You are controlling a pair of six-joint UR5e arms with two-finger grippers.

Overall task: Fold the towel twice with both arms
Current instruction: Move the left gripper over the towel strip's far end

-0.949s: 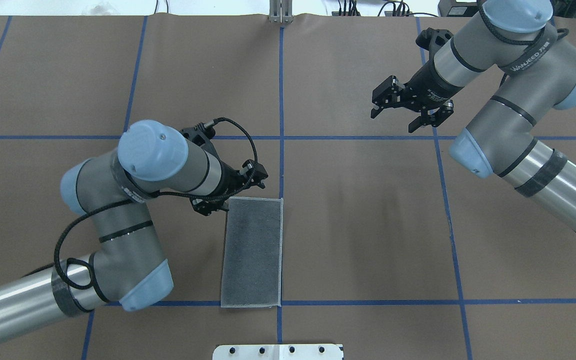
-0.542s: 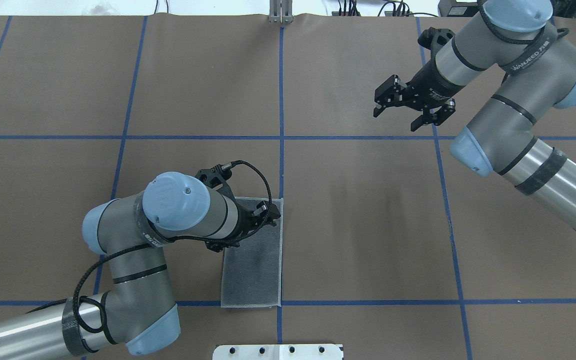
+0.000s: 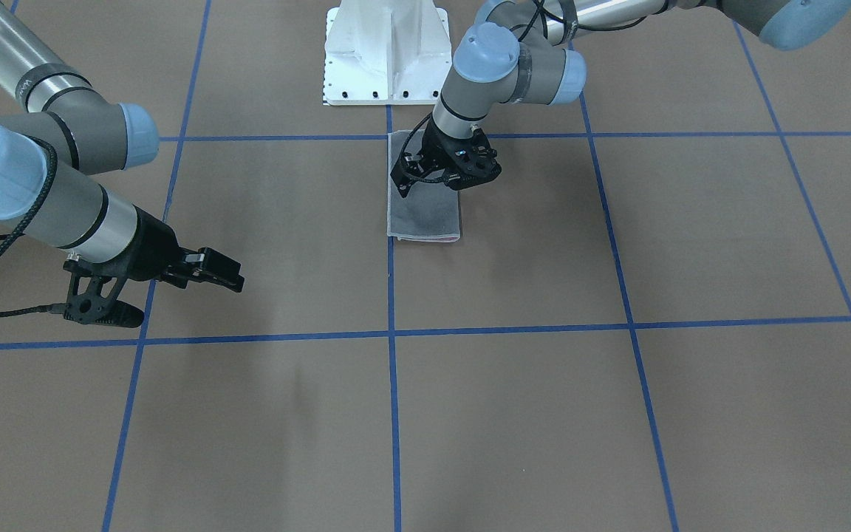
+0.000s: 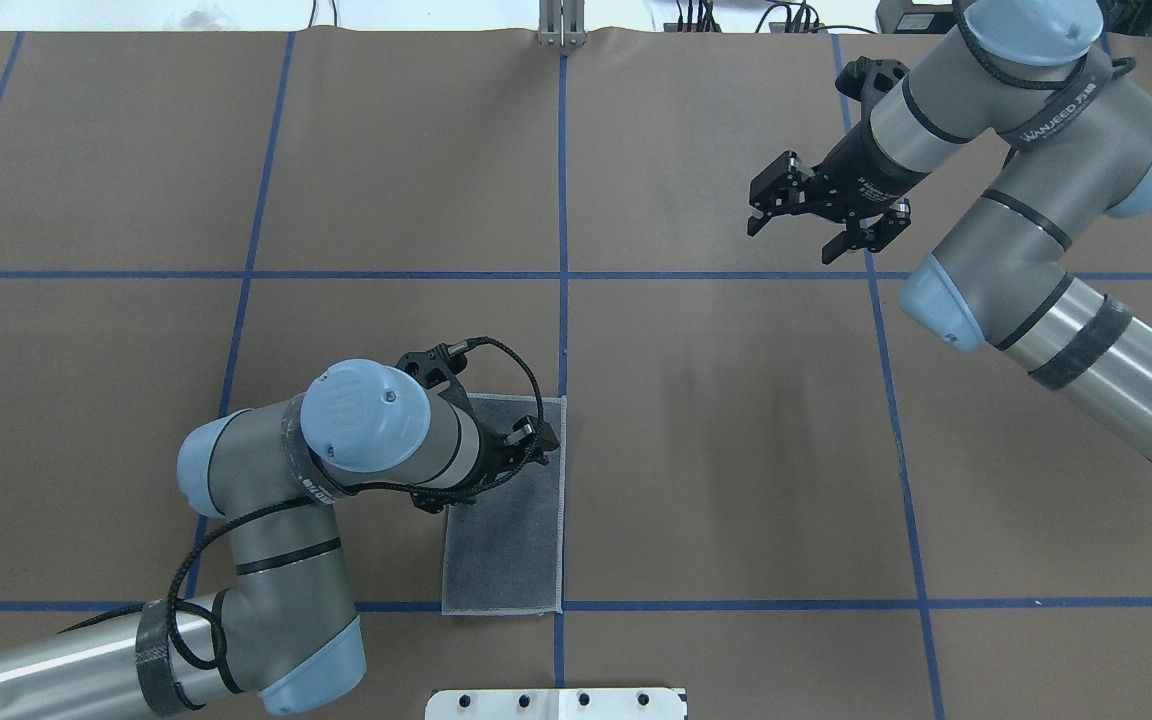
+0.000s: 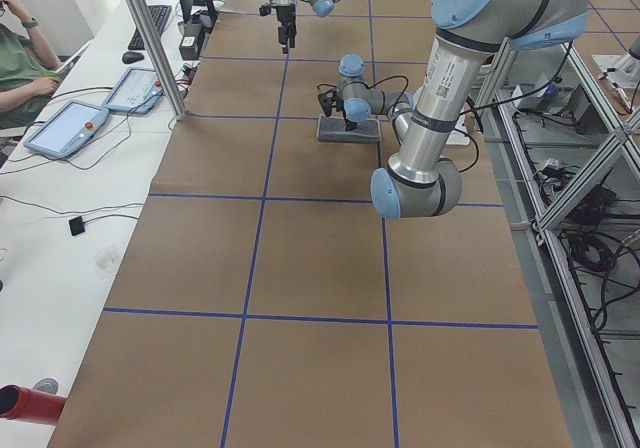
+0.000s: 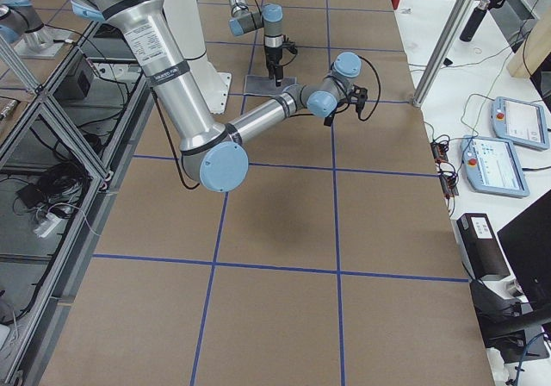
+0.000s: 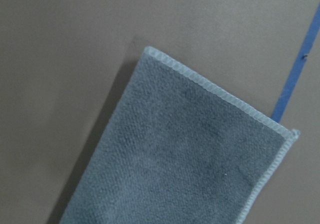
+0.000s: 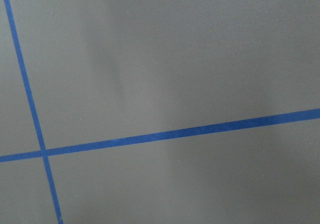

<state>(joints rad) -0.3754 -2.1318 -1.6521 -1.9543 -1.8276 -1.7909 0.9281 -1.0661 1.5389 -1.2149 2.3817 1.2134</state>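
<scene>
Towel (image 4: pixel 506 550) after one fold, grey face up, lying flat as a long rectangle on the brown worktop (image 4: pixel 736 450). Its long right hem runs beside the central blue tape line (image 4: pixel 562 200) and its near short hem lies toward the white pedestal base (image 3: pixel 385 52). A thin pink line shows under the far short hem in the front-facing view.

Left claw (image 4: pixel 496 465) hovers over the far half of the towel with its jaws apart and grasping nothing. The wrist view shows the far hem and both of its corners resting flat and free. Right claw (image 4: pixel 798 235) hangs released over bare worktop, well apart from the towel.

Step in hand, as judged: the second fold, short hem to short hem, has not begun.

- Seat each claw at one far corner, since a single central pinch would probably let the corners droop and skew the crease.
- Close on both layers together, or the lower pink layer is likely to stay behind.
- Lift only enough to clear the pile, and carry the hem straight toward the base, parallel to the tape line.
- Lay hem on hem before letting go.

The right claw must first cross a wide stretch of worktop.
</scene>
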